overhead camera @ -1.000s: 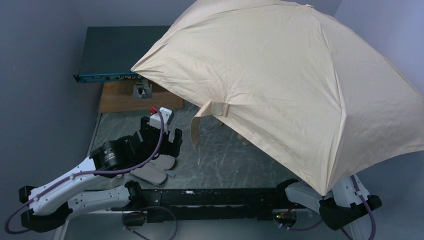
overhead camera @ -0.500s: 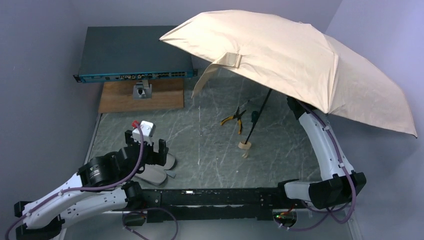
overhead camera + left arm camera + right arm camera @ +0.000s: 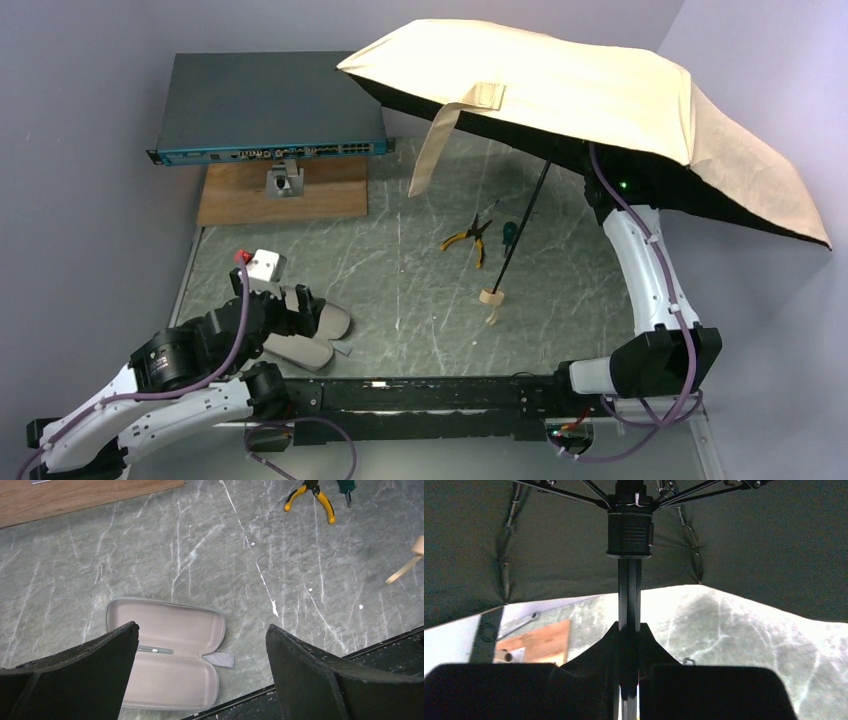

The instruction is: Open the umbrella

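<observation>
We hold the umbrella (image 3: 560,90) aloft over the right of the surface (image 3: 400,290), canopy fully spread. Our right claw (image 3: 629,640) is clamped on the black shaft (image 3: 629,595) just under the runner. Our left claw (image 3: 202,630) gapes wide and empty above the open pink case (image 3: 165,650). We judge the opening done; next needs only a steady hold or a gentle set-down.
</observation>
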Available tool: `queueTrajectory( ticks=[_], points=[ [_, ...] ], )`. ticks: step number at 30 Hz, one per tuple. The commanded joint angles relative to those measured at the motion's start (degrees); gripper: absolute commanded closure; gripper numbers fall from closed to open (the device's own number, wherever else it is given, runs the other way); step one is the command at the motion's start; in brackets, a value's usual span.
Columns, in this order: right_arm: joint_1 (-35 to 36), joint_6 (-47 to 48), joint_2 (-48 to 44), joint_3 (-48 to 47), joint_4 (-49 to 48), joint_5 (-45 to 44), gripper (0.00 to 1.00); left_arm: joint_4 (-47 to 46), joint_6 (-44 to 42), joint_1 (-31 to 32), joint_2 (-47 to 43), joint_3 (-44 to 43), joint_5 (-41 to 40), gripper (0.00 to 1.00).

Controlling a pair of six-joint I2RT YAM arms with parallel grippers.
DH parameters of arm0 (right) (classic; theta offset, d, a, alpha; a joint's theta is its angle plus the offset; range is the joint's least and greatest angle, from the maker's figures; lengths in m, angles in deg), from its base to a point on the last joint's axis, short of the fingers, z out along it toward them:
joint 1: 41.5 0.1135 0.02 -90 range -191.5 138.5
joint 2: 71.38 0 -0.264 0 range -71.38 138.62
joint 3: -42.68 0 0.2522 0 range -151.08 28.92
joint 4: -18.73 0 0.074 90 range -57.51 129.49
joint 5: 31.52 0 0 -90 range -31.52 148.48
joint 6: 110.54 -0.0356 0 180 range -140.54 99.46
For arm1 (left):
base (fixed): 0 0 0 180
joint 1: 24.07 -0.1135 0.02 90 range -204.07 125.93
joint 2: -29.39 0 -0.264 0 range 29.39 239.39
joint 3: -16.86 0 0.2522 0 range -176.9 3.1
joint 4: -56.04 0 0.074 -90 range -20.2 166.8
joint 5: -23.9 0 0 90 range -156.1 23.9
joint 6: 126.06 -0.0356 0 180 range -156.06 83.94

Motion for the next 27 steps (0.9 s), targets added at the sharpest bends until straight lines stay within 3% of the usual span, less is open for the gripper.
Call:
queueTrajectory(
  ticks=[1, 13, 19, 27],
  points=[
    [-3.5, -8.0, -0.2, -1.4, -14.8, 15.3, 1.0, -1.6, -1.2, 0.2, -0.3, 0.2, 1.0, 0.01],
    [-10.8, -23.2, 2.6, -0.9, -24.8, 29.5, 1.0, -1.7, -1.7, 0.2, 1.8, -0.1, 1.9, 0.01],
    [-10.9, -23.5, 3.5, 0.5, -27.6, 30.2, 1.0, -2.1, -1.9, 0.2, 0.8, 0.1, 1.7, 0.01],
    [-10.9, -21.3, 4.5, 9.1, -33.9, 30.8, 1.0, -2.0, -1.8, 0.2, 0.3, 0.2, 1.6, 0.0]
  ],
)
